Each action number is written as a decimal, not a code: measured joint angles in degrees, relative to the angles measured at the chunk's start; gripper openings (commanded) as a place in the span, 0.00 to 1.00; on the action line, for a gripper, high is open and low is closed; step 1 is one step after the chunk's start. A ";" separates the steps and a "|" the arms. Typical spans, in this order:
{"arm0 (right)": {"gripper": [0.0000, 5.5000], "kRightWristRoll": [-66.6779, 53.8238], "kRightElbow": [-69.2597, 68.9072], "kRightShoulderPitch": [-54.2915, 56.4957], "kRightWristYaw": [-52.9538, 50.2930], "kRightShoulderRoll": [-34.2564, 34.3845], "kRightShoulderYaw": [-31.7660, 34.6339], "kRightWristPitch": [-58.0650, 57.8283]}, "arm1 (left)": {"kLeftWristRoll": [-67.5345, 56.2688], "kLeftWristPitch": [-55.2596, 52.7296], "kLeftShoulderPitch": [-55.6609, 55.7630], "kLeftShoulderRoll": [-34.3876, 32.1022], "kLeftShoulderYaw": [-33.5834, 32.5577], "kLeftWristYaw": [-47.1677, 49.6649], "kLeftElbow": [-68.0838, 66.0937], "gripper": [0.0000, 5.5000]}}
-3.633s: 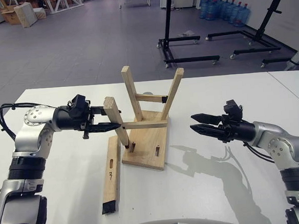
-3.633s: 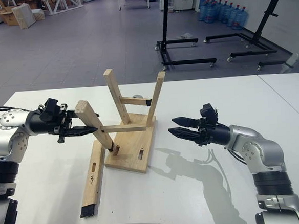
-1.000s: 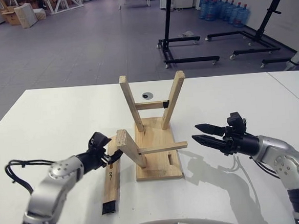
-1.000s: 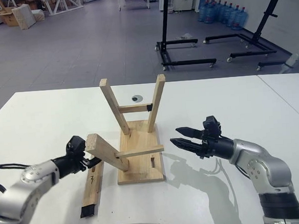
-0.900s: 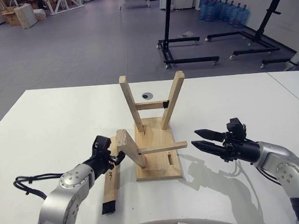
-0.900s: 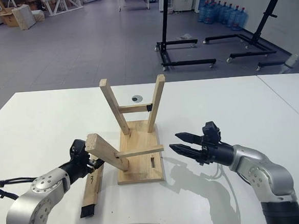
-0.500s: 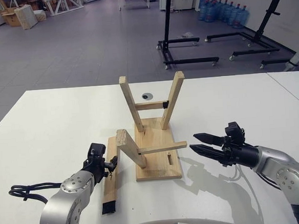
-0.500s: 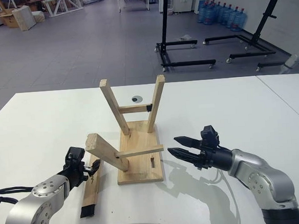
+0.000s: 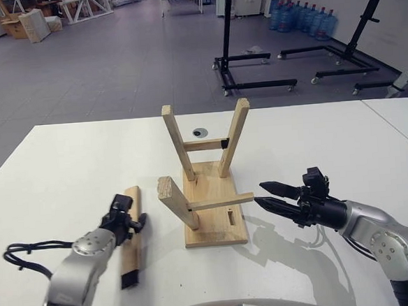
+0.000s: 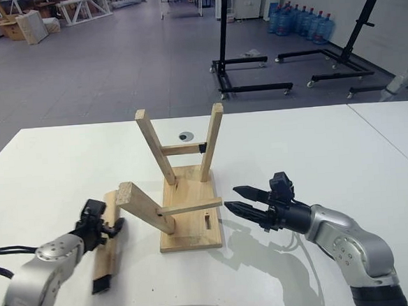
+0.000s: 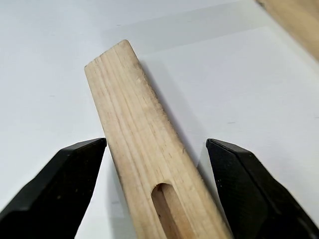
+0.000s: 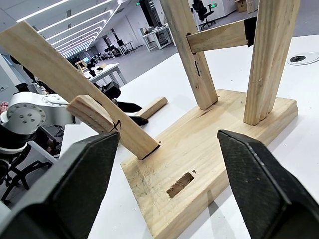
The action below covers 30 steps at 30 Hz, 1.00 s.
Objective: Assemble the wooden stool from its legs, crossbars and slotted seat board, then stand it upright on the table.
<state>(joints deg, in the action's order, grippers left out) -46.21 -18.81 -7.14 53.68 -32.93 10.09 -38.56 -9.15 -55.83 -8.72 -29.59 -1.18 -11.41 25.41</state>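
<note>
- The loose leg (image 9: 130, 260) lies flat on the bench (image 9: 64, 163), just to the left of the seat board (image 9: 209, 231) and apart from it. One end is dark and points toward the robot.
- The left end effector (image 9: 128, 220) sits over this leg with its fingers spread, one on each side and not yet pinching. The left wrist view shows pale, straight-grained wood with a long mortise (image 11: 167, 209) cut into the upward face.
- The step in hand looks like the grasp of this fourth leg.
- To do it well, I would close squarely across the leg's width so it cannot twist. Lift it level, then turn it so the mortise faces the waiting crossbar.
- The seat board rests upside down at mid-bench. Two far legs (image 9: 179, 142) stand in it, joined by a short crossbar (image 9: 205, 144).
- A third leg (image 9: 176, 202) leans at the near left corner. Its long crossbar (image 9: 221, 203) points right with its end free, above an empty slot (image 9: 231, 217).
- The leaning leg may shift when the new leg is pushed on, so support at the crossbar would help.
- The right end effector (image 9: 258, 192) is held just beside that free end, with its fingers apart and holding nothing.
</note>
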 measured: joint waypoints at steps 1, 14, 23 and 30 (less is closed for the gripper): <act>0.66 0.00 0.01 0.05 -0.24 0.03 0.00 0.06 | -0.40 0.84 0.27 -0.82 -1.61 -1.35 -1.91 0.63; 0.66 0.22 1.41 2.73 -0.89 0.84 -0.54 1.32 | -6.30 11.31 6.63 -1.11 -8.31 -10.35 -21.25 0.38; 0.66 -6.20 3.84 7.61 -2.37 2.05 4.40 1.05 | -24.50 19.39 2.73 3.44 -15.56 -28.51 -18.15 0.37; 0.66 -25.66 5.44 22.46 -5.95 2.27 11.86 -5.23 | -40.74 19.14 18.84 -1.62 -20.45 -38.10 -9.07 0.37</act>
<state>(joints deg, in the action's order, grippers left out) -71.88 -13.37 15.33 47.73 -30.66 21.95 -43.79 -49.89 -36.69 10.12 -31.21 -21.63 -49.52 16.33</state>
